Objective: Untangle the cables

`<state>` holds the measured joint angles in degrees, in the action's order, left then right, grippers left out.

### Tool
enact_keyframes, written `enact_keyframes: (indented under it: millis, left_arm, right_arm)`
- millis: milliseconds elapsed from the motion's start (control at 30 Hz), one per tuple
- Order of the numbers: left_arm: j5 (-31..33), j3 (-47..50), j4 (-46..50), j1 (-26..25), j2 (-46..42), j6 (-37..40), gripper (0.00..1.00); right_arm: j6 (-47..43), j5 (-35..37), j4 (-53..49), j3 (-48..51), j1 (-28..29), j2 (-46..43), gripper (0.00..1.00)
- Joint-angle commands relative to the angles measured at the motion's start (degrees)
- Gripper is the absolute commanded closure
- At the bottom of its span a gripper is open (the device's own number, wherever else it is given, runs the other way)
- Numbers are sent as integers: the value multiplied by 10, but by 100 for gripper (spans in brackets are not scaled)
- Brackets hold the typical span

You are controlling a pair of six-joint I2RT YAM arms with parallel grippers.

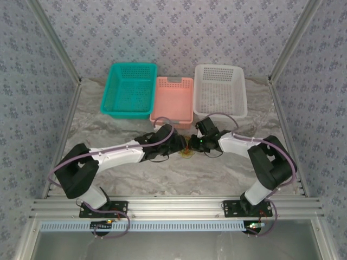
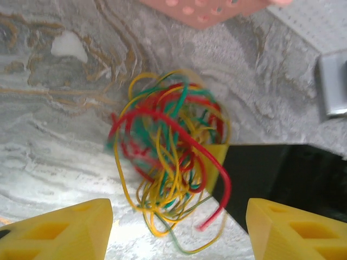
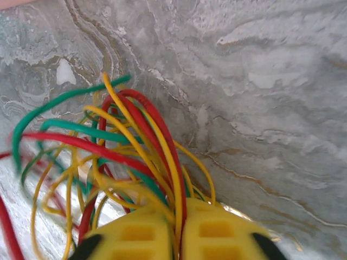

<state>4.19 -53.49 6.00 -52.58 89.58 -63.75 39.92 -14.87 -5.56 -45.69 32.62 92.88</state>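
Several cables [image 2: 168, 157] — one loose red, yellow, green knot on the surface [image 1: 162, 176] near the pink basket [image 1: 172, 100].
Light, limp, probably slippery; right claw [image 3: 179, 216] pinches a few strands at its edge — left claw [image 2: 179, 233] stands wide, best taking one outer loop.

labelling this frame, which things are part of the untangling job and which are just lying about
In the job: cables, a tangled red, yellow and green bundle; right gripper, jaws shut on them; left gripper, jaws open.
Lying about: teal basket, pink basket, white basket.
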Motion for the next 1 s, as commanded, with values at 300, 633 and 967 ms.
enact_keyframes:
  millis: [300, 633, 967]
  left_arm:
    - [-5, -50, 31, 6, 97, 9, 46]
    - [121, 62, 37, 7, -16, -20, 100]
    - [146, 85, 162, 86, -221, 62, 100]
  right_arm:
    - [-5, -13, 40, 85, 44, -117, 100]
    - [-60, 0, -72, 77, -8, -205, 100]
    - [-116, 58, -183, -16, 6, -210, 100]
